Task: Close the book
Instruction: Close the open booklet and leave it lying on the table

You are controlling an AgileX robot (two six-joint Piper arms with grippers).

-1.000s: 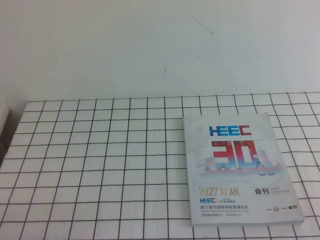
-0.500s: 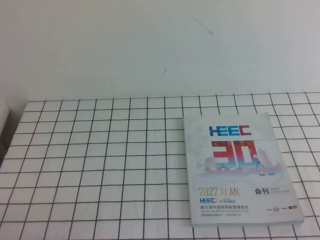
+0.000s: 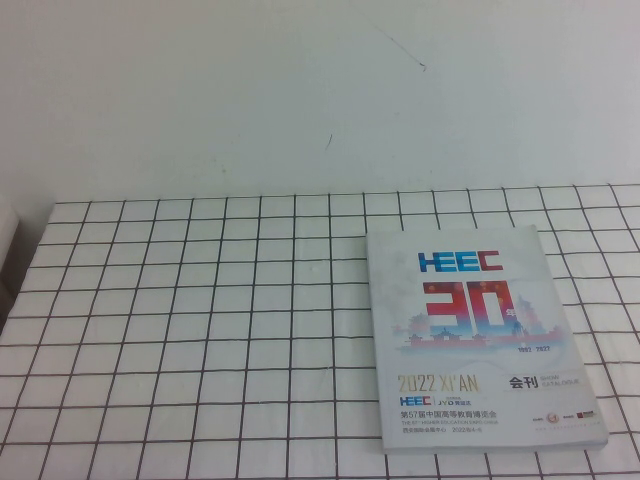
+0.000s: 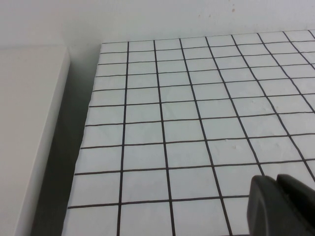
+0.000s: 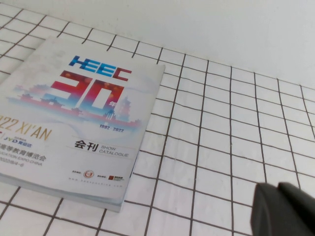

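And here's the book [image 3: 480, 335], shut, lying flat with its front cover up on the right side of the gridded worktop [image 3: 200, 320], near the edge closest to the robot. "HEEC", a big red-and-blue "30" and "2022 XI'AN" are plain to read, and the cover sits slightly askew to the grid lines. From the right wrist view the book [image 5: 74, 113] is well apart from the right claw [image 5: 285, 209], which shows only as a dark edge above bare squares of worktop [image 5: 221, 123]. Open or closed? Cannot tell. Over to the left wrist view: the left claw [image 4: 283, 204], another dark sliver, hangs above the worktop [image 4: 172, 132] toward its left side, and again its state cannot be told. Beyond that worktop edge, across a shadowed gap, lies a pale flat slab [image 4: 29, 128].
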